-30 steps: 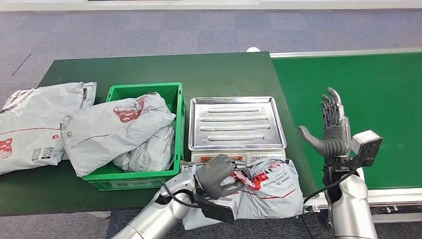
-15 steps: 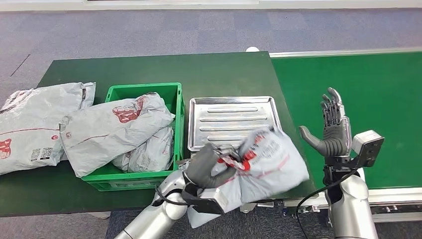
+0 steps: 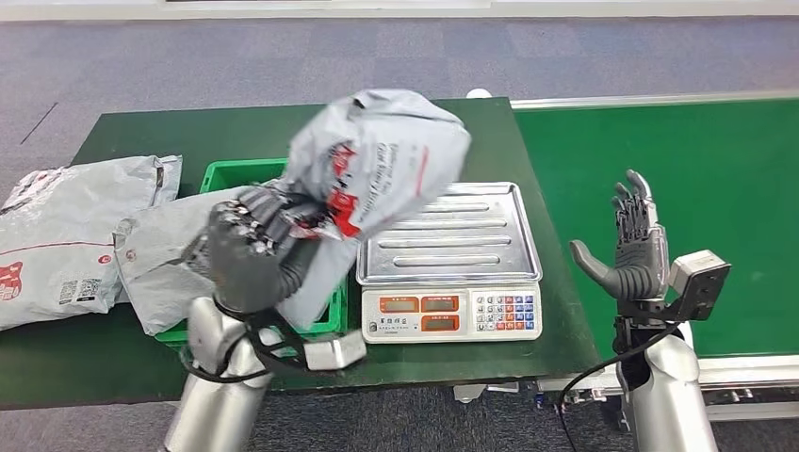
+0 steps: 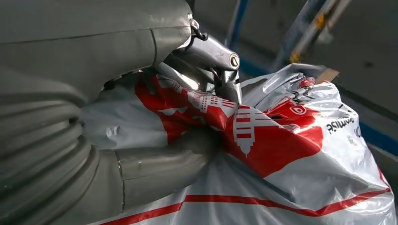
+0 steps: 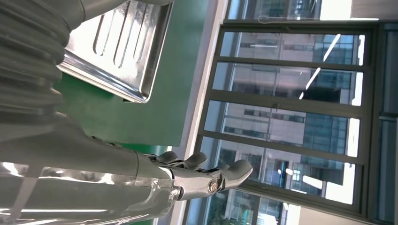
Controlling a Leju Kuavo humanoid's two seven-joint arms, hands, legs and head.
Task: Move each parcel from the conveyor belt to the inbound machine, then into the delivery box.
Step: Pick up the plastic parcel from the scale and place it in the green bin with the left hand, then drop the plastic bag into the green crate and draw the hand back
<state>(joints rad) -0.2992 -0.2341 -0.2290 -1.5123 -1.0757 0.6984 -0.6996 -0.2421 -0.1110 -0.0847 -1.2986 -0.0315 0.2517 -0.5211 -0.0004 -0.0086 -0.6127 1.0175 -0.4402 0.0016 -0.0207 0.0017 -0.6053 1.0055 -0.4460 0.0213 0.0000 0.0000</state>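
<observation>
Along the near edge of the dark green counter point(image 3: 424, 132) we see the white electronic scale with its ribbed steel weighing tray point(image 3: 448, 235), whose tray lies bare. To its right the bright green conveyor belt point(image 3: 716, 188) runs to the picture's edge, a pale rail marking its far side. Left of the scale, just beside it, stands the green plastic delivery crate point(image 3: 226, 174); a grey poly-bag parcel with a red logo point(image 3: 155, 259) lies in it and spills over its near-left rim. Another grey poly-bag parcel with a barcode label point(image 3: 66, 235) lies flat on the counter at the far left, well apart from the scale.

Our left hand point(image 3: 247, 259) is raised above the crate's near-right corner, its fingers closed on a bunched edge of the grey-and-red plastic mailer parcel point(image 3: 382, 155), which hangs in the air over the crate's right side and the tray's left edge. In the left wrist view the thumb point(image 4: 159, 166) presses into the crumpled film.

Our right hand point(image 3: 629, 250) stands upright over the belt's near-left part, fingers spread and holding nothing.
</observation>
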